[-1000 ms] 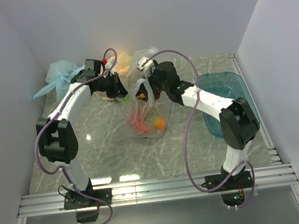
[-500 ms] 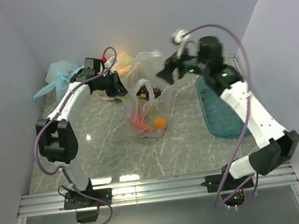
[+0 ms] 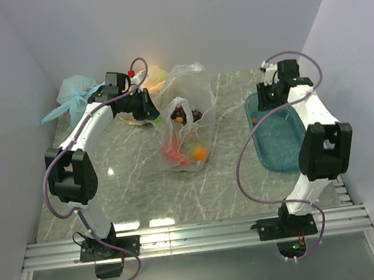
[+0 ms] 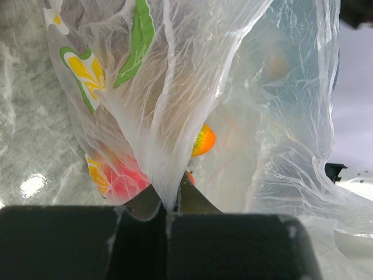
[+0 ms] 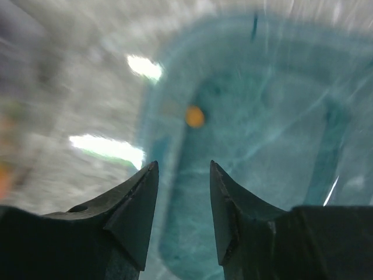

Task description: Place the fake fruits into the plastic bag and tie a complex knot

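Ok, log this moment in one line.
left gripper: shut on plastic bag | right gripper: open, empty, over teal tub | fake fruits: some in bag

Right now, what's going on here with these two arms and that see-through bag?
The left fingers are pinched shut on the plastic bag, which sits mid-table with several fake fruits already inside. The right fingers are apart and empty, poised over a teal tub at the table's right side. The bag's mouth looks open, and no knot shows yet.
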Controlling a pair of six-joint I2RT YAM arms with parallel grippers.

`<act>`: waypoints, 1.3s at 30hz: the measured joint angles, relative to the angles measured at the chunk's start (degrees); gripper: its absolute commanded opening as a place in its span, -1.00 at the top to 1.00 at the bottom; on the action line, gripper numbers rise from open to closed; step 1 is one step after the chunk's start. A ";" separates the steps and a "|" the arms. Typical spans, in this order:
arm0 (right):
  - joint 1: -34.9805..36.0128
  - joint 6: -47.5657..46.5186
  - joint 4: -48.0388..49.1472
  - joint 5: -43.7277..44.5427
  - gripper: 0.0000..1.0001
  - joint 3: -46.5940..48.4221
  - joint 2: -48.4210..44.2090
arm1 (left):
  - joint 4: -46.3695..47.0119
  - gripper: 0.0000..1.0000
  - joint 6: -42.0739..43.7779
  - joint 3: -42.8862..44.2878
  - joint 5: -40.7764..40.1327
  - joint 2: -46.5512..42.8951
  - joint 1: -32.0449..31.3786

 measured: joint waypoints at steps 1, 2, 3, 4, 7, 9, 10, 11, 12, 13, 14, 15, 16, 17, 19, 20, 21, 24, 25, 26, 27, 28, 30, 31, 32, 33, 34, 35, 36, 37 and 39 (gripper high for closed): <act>0.02 -0.55 -0.87 1.11 0.11 -0.28 1.95 | -0.02 0.99 0.26 0.00 0.07 0.00 -0.02; 0.07 -0.74 -1.55 1.86 0.11 -0.15 3.37 | -0.04 0.99 0.46 0.00 0.13 0.00 -0.02; 0.07 -0.81 -2.21 2.56 0.13 0.31 5.42 | -0.15 0.99 0.74 0.00 0.20 0.00 -0.02; 0.07 -0.87 -2.84 3.17 0.13 1.07 7.48 | -0.22 0.99 0.79 0.00 0.22 0.00 -0.02; 0.07 -0.55 -3.50 4.02 0.14 3.82 12.85 | -0.57 0.99 0.79 0.00 0.24 0.00 -0.02; 0.13 -0.20 -3.80 4.39 0.14 4.83 14.99 | -0.66 0.99 0.76 0.00 0.24 0.00 -0.02; 0.24 0.00 -3.93 4.48 0.14 5.42 15.74 | -0.68 0.99 0.76 0.00 0.22 0.00 -0.02; 0.24 0.28 -4.11 4.57 0.15 6.27 16.65 | -0.70 0.99 0.76 0.00 0.22 0.00 -0.02; 0.28 0.59 -4.11 4.59 0.15 7.02 17.35 | -0.72 0.99 0.76 0.00 0.22 0.00 -0.02; 0.33 0.87 -4.11 4.59 0.15 7.61 17.79 | -0.81 0.99 0.76 0.00 0.22 0.00 -0.02; 0.44 1.11 -4.11 4.55 0.15 8.04 18.12 | -0.87 0.99 0.76 0.00 0.20 0.00 -0.02; 0.57 1.27 -4.11 4.57 0.15 8.44 18.34 | -0.90 0.99 0.76 0.00 0.20 0.00 -0.02; 0.70 1.31 -4.04 4.55 0.15 8.61 18.43 | -0.92 0.99 0.76 0.00 0.20 0.00 -0.02; 0.94 1.53 -4.02 4.52 0.14 8.70 18.49 | -0.98 0.99 0.76 0.00 0.20 0.00 -0.02; 1.29 1.95 -4.07 4.24 0.14 8.70 18.51 | -1.11 0.99 0.76 0.02 0.17 0.00 -0.02; 1.46 2.21 -4.07 4.09 0.13 8.70 18.53 | -1.14 0.99 0.76 0.02 0.17 0.00 -0.02; 1.60 2.38 -4.07 4.02 0.13 8.70 18.60 | -1.14 0.99 0.76 0.02 0.15 0.00 -0.02; 1.79 2.78 -3.87 3.61 0.14 8.70 19.17 | -1.38 0.99 0.76 0.04 0.15 0.00 -0.02; 1.88 2.82 -3.78 3.56 0.14 8.70 19.56 | -1.55 0.99 0.76 0.07 0.15 0.00 -0.02; 1.88 2.84 -3.69 3.56 0.14 8.70 19.91 | -1.70 0.99 0.79 0.09 0.15 0.02 -0.02; 1.88 2.97 -3.56 3.58 0.14 8.68 20.35 | -1.88 0.99 0.79 0.13 0.13 0.02 -0.02; 1.88 3.04 -3.43 3.67 0.14 8.68 20.79 | -1.99 0.99 0.79 0.24 0.09 0.04 -0.02; 1.88 3.26 -3.08 3.78 0.14 8.50 21.33 | -2.14 0.99 0.79 0.44 0.00 0.07 -0.02; 1.88 3.43 -3.02 3.82 0.14 8.37 21.42 | -2.23 0.99 0.81 0.52 -0.02 0.07 -0.02; 1.88 3.50 -2.97 3.91 0.14 8.35 21.55 | -2.25 0.99 0.81 0.68 -0.02 0.11 -0.02; 1.88 3.67 -2.78 4.00 0.15 8.35 21.73 | -2.34 0.99 0.81 0.85 -0.02 0.15 -0.02; 1.88 3.85 -2.43 4.13 0.16 8.33 21.88 | -2.38 0.99 0.83 1.01 -0.04 0.20 -0.02; 1.88 3.89 -2.08 4.17 0.17 8.28 22.05 | -2.51 0.99 0.85 1.14 -0.04 0.26 -0.02; 1.88 4.04 -1.66 4.26 0.17 8.13 22.27 | -2.64 0.99 0.98 1.22 -0.04 0.26 -0.02; 1.90 4.09 -1.22 4.35 0.18 7.80 22.40 | -2.71 0.99 1.01 1.27 -0.07 0.28 -0.02; 1.99 4.13 -0.70 4.59 0.19 6.99 22.49 | -3.08 0.99 1.01 1.31 -0.07 0.28 -0.02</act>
